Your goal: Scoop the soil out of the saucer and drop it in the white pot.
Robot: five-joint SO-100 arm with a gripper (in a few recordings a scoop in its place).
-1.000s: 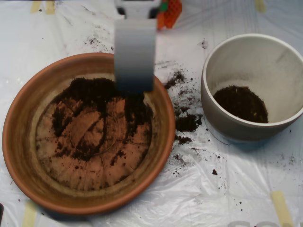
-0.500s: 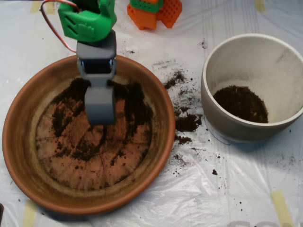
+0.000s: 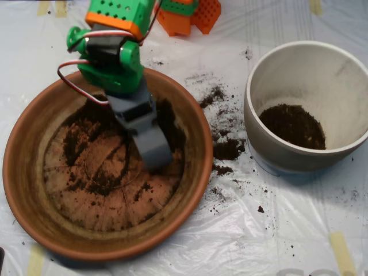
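Overhead view. The terracotta saucer [image 3: 34, 190] sits on the plastic-covered tabletop [image 3: 287, 230], left of the white pot [image 3: 287, 75], the two standing near each other but apart. The grey tool [image 3: 154, 150] reaches down into the saucer from the upper left, carried by a green and orange arm [image 3: 112, 49] with red and white wires looped at its side; its tip lies in the right half of the saucer floor, angled toward the lower right. Its shells are open, though whether anything is inside cannot be told. Soil [image 3: 95, 184] lies in thin dark patches across the saucer's ridged floor, thickest along the upper part. A second mound of soil sits in the bottom of the white pot. Spilled crumbs [image 3: 228, 149] dot the plastic sheet between saucer and pot.
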